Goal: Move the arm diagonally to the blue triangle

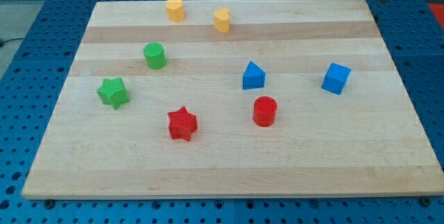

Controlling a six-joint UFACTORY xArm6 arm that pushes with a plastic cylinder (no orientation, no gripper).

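Blue triangle (253, 76) on wooden board (229, 172), above red cylinder (264, 111); my tip at the top right.

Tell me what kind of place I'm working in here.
Probably a robotics lab bench: a wooden board sits on a blue perforated table, with small coloured blocks scattered on it, such as the blue triangle and red star. My tip is visible at the top right.

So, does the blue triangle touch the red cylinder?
Apart. The camera view shows bare wood between the blue triangle and the red cylinder, which sits below it.
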